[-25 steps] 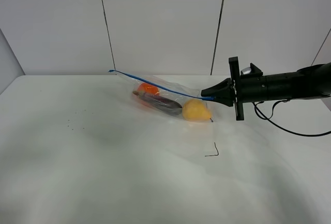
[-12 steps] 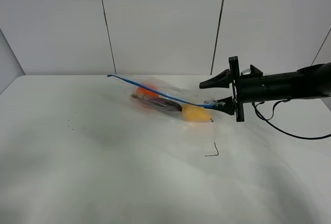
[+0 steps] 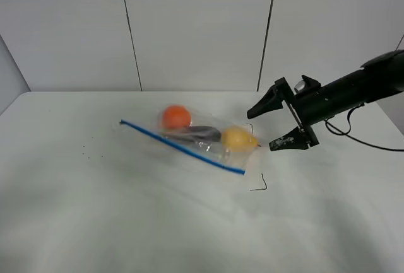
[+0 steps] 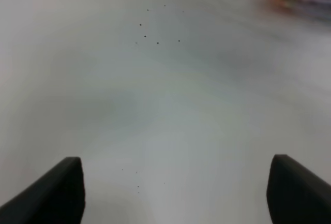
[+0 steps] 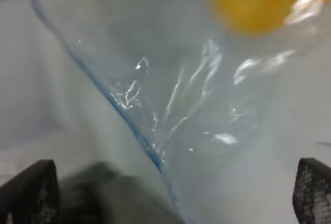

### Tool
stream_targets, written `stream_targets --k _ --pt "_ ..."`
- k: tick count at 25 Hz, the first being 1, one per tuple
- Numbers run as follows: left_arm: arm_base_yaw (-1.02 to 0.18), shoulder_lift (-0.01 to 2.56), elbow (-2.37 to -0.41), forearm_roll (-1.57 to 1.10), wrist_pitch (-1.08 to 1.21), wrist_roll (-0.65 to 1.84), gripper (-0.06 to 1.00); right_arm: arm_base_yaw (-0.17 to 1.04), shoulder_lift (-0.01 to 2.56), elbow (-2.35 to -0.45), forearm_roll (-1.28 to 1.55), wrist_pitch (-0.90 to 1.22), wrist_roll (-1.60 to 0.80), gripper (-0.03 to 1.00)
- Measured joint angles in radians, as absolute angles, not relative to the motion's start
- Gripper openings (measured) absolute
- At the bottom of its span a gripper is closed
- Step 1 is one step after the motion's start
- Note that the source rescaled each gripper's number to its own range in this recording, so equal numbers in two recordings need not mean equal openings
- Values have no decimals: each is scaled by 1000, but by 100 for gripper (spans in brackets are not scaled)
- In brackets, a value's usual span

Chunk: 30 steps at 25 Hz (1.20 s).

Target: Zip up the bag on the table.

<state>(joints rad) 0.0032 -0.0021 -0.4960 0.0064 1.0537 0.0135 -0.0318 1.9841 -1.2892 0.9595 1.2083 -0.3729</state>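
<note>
Clear crinkly zip bag (image 3: 205, 139) is still settling onto white table (image 3: 126, 222), blue strip apparently zipped; both grippers' jaws released, empty.

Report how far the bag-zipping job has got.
The bag is still settling onto the table, its blue zipper strip running straight; whether it is sealed cannot be told. Nothing is in hand: the right gripper hangs open beside the bag. Left: confirm the seal.

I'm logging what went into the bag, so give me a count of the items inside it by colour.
Orange: 1, the orange
Dark purple: 1, the eggplant
Yellow: 1, the pear
Total: 3 items inside the bag
</note>
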Motion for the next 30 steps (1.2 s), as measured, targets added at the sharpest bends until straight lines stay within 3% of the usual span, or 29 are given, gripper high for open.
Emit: stream_targets --k 6,12,30 --pt "3 -2 -496 6 1054 14 98 9 1984 -1522 413 1182 -146 100" --pt "3 -2 -496 7 1054 12 98 18 1984 -1611 148 1187 -76 100" --pt "3 -2 -496 7 1054 11 98 0 1880 -1544 119 1210 -48 100"
